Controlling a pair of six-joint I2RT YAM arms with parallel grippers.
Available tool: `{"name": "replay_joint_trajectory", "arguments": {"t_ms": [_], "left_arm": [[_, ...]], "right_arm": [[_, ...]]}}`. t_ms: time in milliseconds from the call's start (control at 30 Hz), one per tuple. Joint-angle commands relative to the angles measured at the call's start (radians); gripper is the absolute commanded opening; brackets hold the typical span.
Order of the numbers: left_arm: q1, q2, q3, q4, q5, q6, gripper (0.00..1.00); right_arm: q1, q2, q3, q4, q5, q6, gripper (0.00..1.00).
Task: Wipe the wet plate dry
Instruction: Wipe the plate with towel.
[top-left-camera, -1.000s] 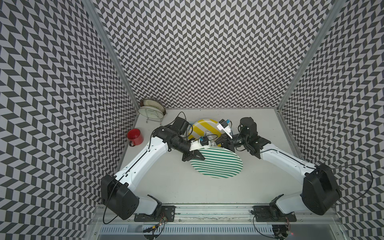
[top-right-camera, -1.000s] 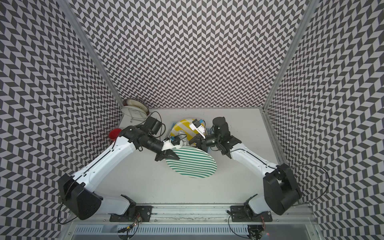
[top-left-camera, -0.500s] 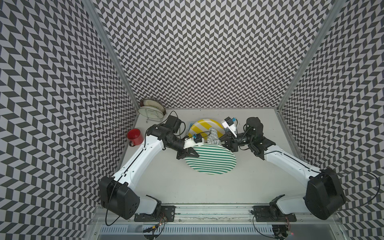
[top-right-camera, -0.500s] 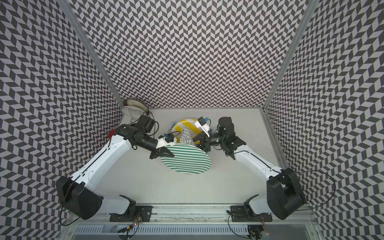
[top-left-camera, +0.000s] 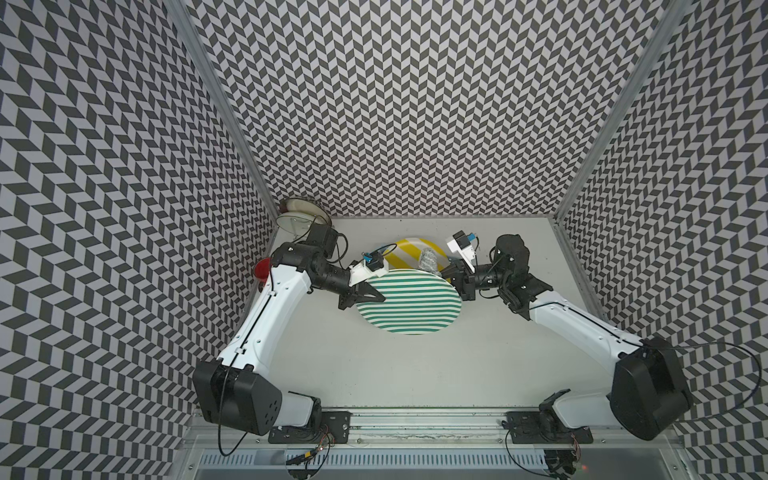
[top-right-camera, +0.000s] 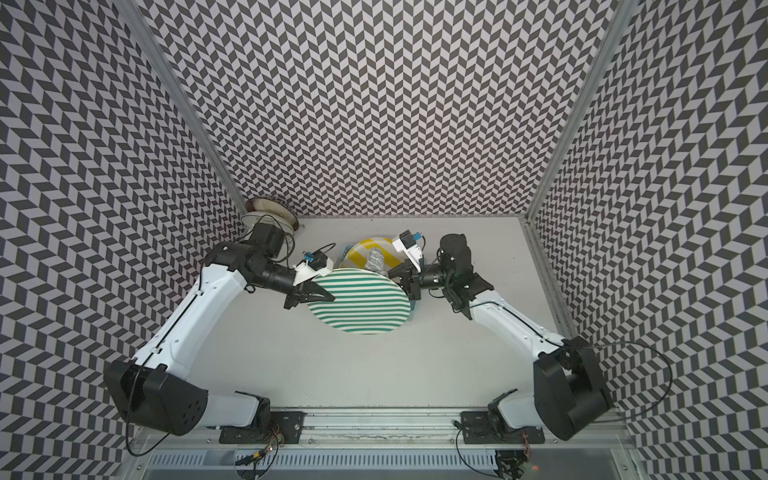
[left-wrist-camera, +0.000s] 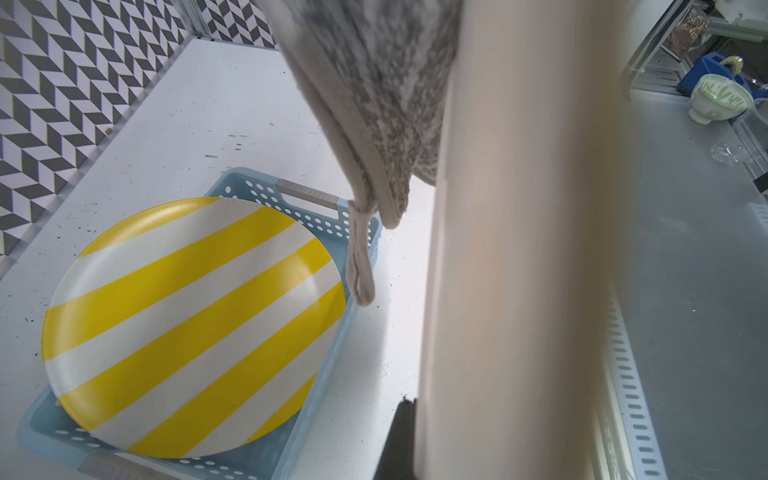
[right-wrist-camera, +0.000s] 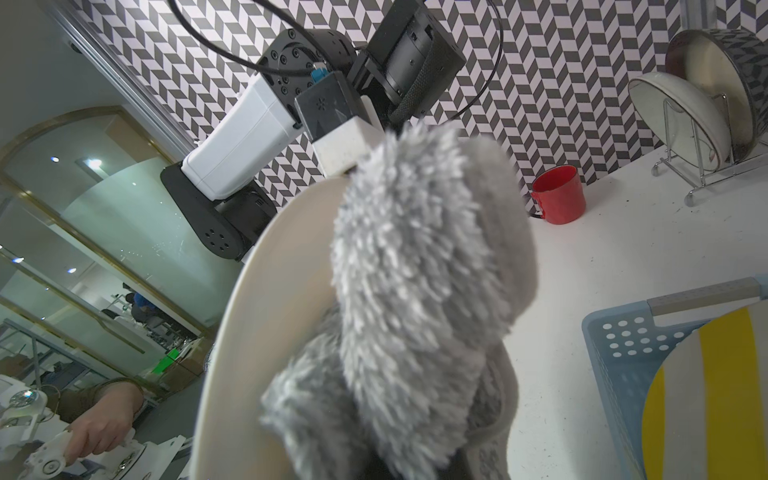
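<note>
The left gripper (top-left-camera: 370, 297) has its jaws clenched on the left rim of the green-striped plate (top-left-camera: 409, 301), one finger lying across the striped face in both top views; the right gripper (top-left-camera: 451, 276) sits at the plate's opposite rim with its jaws pinched close together on a fluffy grey cloth (top-left-camera: 428, 259), though the fingertips themselves are hidden behind plate and cloth; the plate is round, cream-coloured with thin green bands across its upper face and a plain cream underside, and it hangs clear of the white table (top-left-camera: 415, 374) between the two arms, tilted, just in front of the basket; whether its surface is wet cannot be made out; in a top view the cloth (top-right-camera: 376, 259) pokes up behind the plate's (top-right-camera: 359, 301) far rim, and in the right wrist view the cloth (right-wrist-camera: 415, 270) presses against the plain cream side (right-wrist-camera: 257, 332); the left wrist view shows that plate as a blurred cream band (left-wrist-camera: 519, 249) with the cloth (left-wrist-camera: 374, 83) hanging beside it, a loop dangling from its corner; behind, a yellow-striped plate (left-wrist-camera: 187, 316) lies tilted in a pale blue perforated basket (left-wrist-camera: 249, 193); a red cup (right-wrist-camera: 559, 195) stands by the left wall, near a wire dish rack (right-wrist-camera: 702, 166) in the back corner.
</note>
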Motion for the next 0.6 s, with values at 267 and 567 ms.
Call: {"name": "replay_joint_trajectory", "arguments": {"t_ms": [267, 567], "left_arm": [[0.134, 0.065, 0.099, 0.035, 0.055, -0.033, 0.00], [0.211, 0.103, 0.119, 0.012, 0.102, -0.034, 0.00]], "right_arm": [[0.001, -0.078, -0.038, 0.054, -0.066, 0.031, 0.00], [-0.032, -0.116, -0.073, 0.133, -0.025, 0.083, 0.00]]}}
